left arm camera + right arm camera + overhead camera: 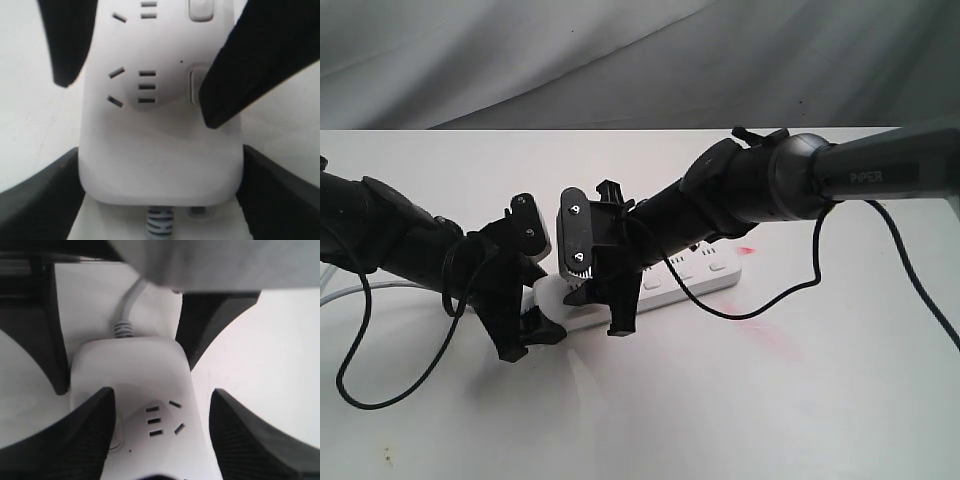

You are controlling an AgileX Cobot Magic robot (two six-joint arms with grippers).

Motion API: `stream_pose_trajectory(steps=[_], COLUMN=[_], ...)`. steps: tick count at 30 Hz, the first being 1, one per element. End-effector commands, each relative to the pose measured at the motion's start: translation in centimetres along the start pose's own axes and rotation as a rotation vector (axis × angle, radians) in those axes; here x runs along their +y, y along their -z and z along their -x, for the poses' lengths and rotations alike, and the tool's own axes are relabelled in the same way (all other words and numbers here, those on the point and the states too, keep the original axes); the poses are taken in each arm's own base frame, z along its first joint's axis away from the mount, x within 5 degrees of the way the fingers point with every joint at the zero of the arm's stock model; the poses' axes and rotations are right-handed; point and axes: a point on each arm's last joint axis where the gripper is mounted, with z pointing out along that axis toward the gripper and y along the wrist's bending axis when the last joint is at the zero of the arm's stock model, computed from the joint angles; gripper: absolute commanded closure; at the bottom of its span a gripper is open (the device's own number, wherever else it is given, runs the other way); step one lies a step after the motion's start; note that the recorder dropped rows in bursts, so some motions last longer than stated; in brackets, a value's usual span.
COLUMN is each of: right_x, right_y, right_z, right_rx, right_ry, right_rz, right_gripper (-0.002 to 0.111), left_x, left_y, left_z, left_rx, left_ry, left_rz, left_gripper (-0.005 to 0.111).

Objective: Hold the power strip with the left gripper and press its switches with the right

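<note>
The white power strip (692, 272) lies slantwise on the table. My left gripper (532, 327) is shut on its cord end, with the jaws against both long sides of the power strip (155, 132) in the left wrist view. My right gripper (602, 305) stands open over the outlet nearest that end. One of its fingers (250, 65) rests on the first switch (192, 86), half hiding it, and the other finger (65, 40) hangs beyond the far side. A second switch (201, 9) shows bare. In the right wrist view my left gripper straddles the power strip (130, 370).
The grey cord (127, 310) leaves the strip's end between the left gripper's fingers (52, 340) and runs off left (360, 289). Black cable loops hang from both arms (360, 375) (800, 290). A faint red patch (770, 340) marks the white table. Grey cloth (620, 60) hangs behind.
</note>
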Motion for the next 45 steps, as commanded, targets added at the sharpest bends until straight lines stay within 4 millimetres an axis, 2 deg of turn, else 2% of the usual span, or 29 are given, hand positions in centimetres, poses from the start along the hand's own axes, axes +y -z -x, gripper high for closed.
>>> stream_pose_trajectory(steps=[1,24,34,45], right_x=[0.0,0.8,1.5,1.2], right_y=[-0.3,-0.9,-1.7,-1.2], right_z=[-0.5,-1.2,-1.9,-1.5], right_rx=[0.034,0.059,0.071,0.069], right_ry=[0.034,0.059,0.054,0.057], right_rz=[-0.010,0.053,0.094,0.083], right_gripper=[0.055,0.055,0.055,0.055], left_x=[0.3,0.3,0.3,0.3], left_y=[-0.2,-0.2,-0.2,-0.2], left_z=[-0.6,-0.6,-0.6,-0.6], left_rx=[0.039,0.039,0.039,0.039], left_ry=[-0.042,-0.042,-0.042,-0.042], left_rz=[0.028,0.028,0.028,0.028], left_gripper=[0.039,0.039,0.039,0.039])
